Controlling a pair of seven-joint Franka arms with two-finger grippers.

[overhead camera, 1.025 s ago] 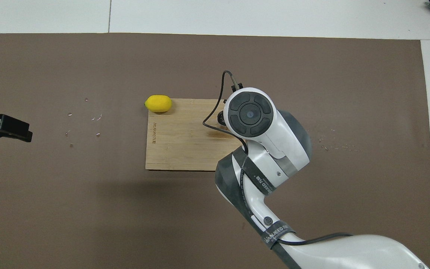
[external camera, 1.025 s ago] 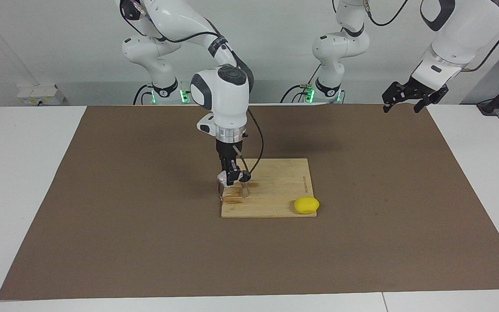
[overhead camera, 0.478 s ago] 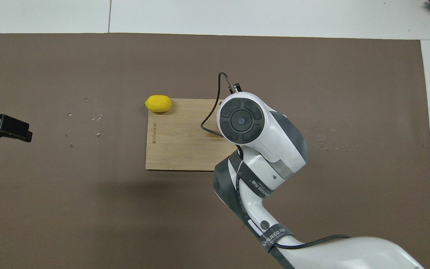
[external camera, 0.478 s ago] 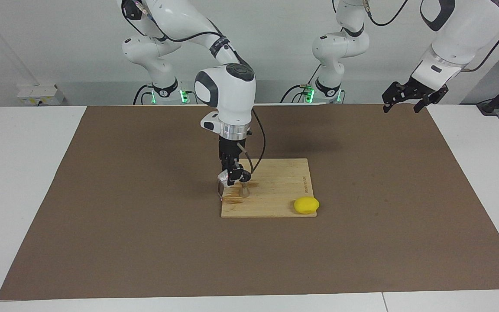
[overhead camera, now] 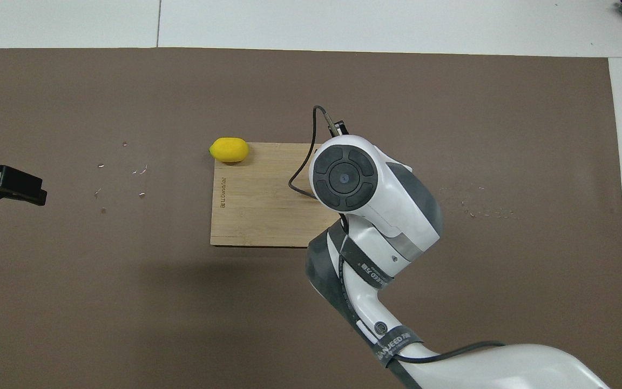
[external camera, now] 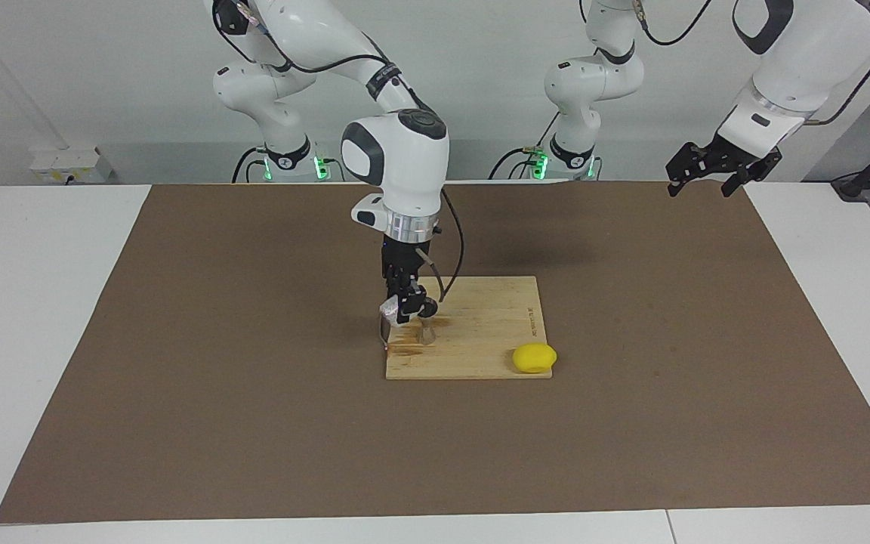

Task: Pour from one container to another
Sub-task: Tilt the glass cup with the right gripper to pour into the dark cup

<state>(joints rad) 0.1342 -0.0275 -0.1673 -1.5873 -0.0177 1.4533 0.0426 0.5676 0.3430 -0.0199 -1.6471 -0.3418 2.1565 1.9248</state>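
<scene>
Since the earlier frames the right arm's wrist has risen a little and leaned toward the middle of the wooden cutting board [external camera: 480,332], while nothing else has changed place. Going across the facing view from its left: the right gripper [external camera: 403,310] hangs straight down over the board's corner at the right arm's end, closed on the small clear cup [external camera: 387,321], which is tipped on its side above that edge of the board. Just beside the cup, further in over the board, stands a small clear glass jar with a round black top, upright on the wood; a dark wet-looking stain lies on the board at its foot. In the overhead view the right arm's large white wrist covers this whole corner, so cup, jar and gripper are all hidden there and only the facing view shows them. At the board's other end, on the corner farthest from the robots, rests a yellow lump [external camera: 534,358], partly over the edge onto the brown mat [external camera: 254,423]. Well apart from the board, toward the left arm's end of the table, the left gripper [external camera: 701,180] waits in the air above the mat's edge, its fingers spread wide and holding nothing. Small pale specks [overhead camera: 122,178] lie scattered on the mat on that side of the board.
</scene>
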